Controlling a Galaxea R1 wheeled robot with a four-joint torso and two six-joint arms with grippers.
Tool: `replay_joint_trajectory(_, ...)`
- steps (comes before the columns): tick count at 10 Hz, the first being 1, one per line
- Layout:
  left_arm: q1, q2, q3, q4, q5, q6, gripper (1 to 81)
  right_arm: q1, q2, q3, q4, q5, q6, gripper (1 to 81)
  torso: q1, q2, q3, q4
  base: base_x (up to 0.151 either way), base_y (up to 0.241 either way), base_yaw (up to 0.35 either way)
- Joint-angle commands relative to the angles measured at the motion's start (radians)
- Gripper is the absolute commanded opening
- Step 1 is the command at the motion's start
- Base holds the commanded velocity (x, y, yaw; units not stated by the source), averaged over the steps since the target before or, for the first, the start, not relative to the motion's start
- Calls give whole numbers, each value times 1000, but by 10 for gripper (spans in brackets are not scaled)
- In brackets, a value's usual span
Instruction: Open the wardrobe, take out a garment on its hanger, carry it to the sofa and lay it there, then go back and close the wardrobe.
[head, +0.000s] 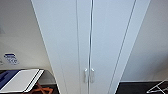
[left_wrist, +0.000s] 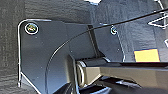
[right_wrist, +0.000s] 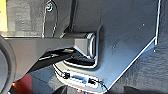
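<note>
The wardrobe (head: 91, 42) stands directly ahead in the head view, tall and white, reaching from the top of the picture to the bottom. Both doors are shut, meeting at a thin vertical seam down the middle. Two small white handles (head: 89, 75) sit side by side, one on each side of that seam, low in the picture.

A pale wall (head: 20, 32) runs behind the wardrobe on both sides. A small blue and white label (head: 10, 58) is fixed to the wall left of the wardrobe.

The floor (head: 135, 88) is dark carpet, seen at both lower corners. At lower left lies a flat white board (head: 22, 79) with a blue panel (head: 6, 77) beside it and an orange frame (head: 41, 88) beneath. At lower right, on the carpet, rests a thin pale wire frame (head: 157, 87); what it is cannot be told.

The left wrist view looks down on the same dark carpet, with a yellow patch (left_wrist: 146, 55) on it and a thin pale wire shape (left_wrist: 158, 22) near it.

Neither tool's fingers can be made out, so whether the left tool or the right tool is spread or pressed together cannot be told.
</note>
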Motion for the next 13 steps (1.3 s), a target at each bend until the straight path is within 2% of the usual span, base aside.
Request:
replay_joint_trajectory(1, -28, -11, 18, 15, 49, 5, 811, 34, -16, 14, -7, -65, -5, 811, 0, 0, 0, 0, 0, 0, 0)
replay_joint_trajectory(6, -28, -26, 34, 15, 48, -1, 811, 48, -40, 55, 4, -60, -6, 811, 0, 0, 0, 0, 0, 0, 0)
replay_joint_trajectory(13, -109, -293, 413, 13, 49, -1, 811, 219, -319, 502, 8, -66, 6, 811, 0, 1, 0, 0, 0, 0, 0)
